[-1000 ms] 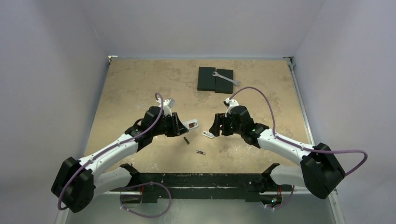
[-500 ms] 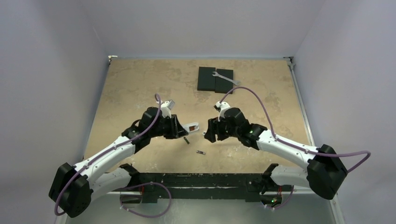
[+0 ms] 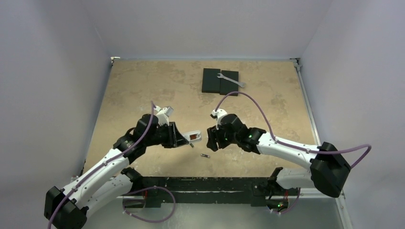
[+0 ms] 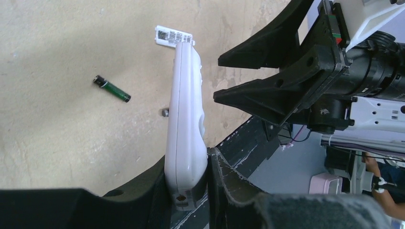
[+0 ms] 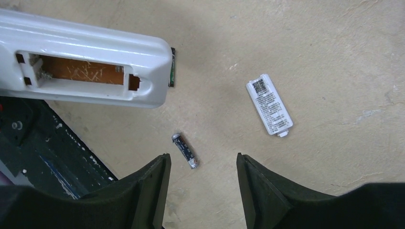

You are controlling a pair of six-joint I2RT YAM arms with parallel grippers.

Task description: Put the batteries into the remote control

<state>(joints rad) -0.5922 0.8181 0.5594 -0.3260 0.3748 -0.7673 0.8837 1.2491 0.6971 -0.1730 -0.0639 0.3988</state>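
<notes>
**Remote [image 4: 186, 119] up, recess [image 5: 81, 71] bare**

Two batteries [image 3: 205, 156] lie on the tan mottled counter [image 3: 143, 90]. Above, left fingers [image 4: 229, 186] clamp the remote; right fingers [image 5: 148, 191] gape over one battery [image 5: 185, 150], cover [image 5: 270, 105] beside. Farther: wrench [image 3: 231, 79] on black blocks [image 3: 212, 80], lilac walls [image 3: 200, 28].

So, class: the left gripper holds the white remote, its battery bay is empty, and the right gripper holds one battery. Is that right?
Not quite. The right gripper holds nothing: the right wrist view shows its jaws open above a battery lying on the table. The left gripper does hold the remote control, battery bay empty.
</notes>
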